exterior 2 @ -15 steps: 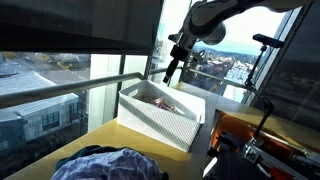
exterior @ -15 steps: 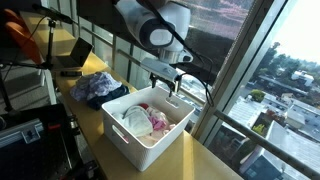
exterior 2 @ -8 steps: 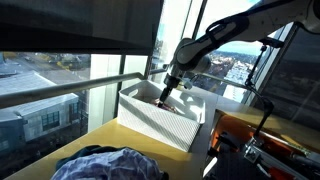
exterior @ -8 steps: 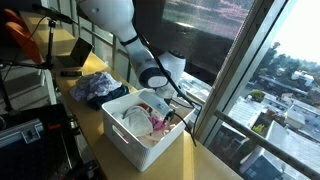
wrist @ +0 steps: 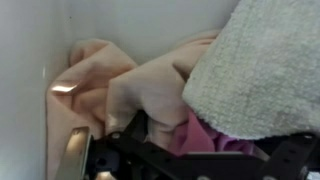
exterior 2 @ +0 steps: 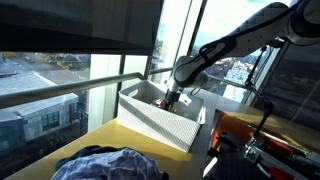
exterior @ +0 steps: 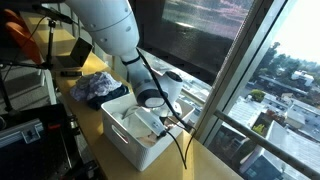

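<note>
A white bin (exterior: 118,140) stands on the wooden table by the window, also seen in an exterior view (exterior 2: 160,122). It holds crumpled cloths. My gripper (exterior: 161,119) is lowered inside the bin at its window end, seen too in an exterior view (exterior 2: 171,100). In the wrist view a peach cloth (wrist: 125,85) lies against the bin's white wall, a whitish terry towel (wrist: 260,70) covers the right, and a pink cloth (wrist: 203,132) bulges between the dark fingers. My gripper (wrist: 195,160) is open, pressed down into these cloths, with its fingertips hidden.
A heap of blue and purple clothing (exterior: 95,87) lies on the table beside the bin, near the camera in an exterior view (exterior 2: 110,165). Window glass and a railing run close behind the bin. A laptop (exterior: 75,58) sits further along.
The arm has come down from above the bin's rim into the bin among the cloths. The jaws have stayed wide.
</note>
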Controlling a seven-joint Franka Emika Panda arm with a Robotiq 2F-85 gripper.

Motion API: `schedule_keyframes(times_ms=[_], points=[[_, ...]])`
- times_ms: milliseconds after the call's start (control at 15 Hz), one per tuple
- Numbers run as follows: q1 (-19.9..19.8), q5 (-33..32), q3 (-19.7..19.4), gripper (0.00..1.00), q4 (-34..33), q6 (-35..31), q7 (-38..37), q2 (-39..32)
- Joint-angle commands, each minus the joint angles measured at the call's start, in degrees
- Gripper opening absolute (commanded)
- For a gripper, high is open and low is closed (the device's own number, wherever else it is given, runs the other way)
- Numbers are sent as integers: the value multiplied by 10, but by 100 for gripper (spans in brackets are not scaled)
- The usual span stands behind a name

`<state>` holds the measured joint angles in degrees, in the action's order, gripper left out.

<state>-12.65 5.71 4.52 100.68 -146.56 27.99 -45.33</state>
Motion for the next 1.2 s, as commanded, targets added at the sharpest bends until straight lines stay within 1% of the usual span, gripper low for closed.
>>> schedule_keyframes(times_ms=[0, 200, 333, 467, 600, 667, 800, 867, 1067, 1133], points=[[6, -21, 13, 68, 61, -38, -4, 9], [4, -24, 19, 43, 90, -50, -7, 27], [-1, -23, 21, 29, 105, -48, -8, 44], [-3, -22, 21, 17, 123, -44, -6, 69], [-4, -20, 24, 3, 139, -36, -5, 105], [-6, -16, 28, 0, 146, -29, -3, 126], [-11, -3, 41, 0, 161, -11, 3, 183], [-14, 7, 50, 0, 159, -10, 11, 199], [-23, 59, 75, 0, 151, 15, 37, 263], [-21, 78, 78, 0, 146, 27, 46, 286]])
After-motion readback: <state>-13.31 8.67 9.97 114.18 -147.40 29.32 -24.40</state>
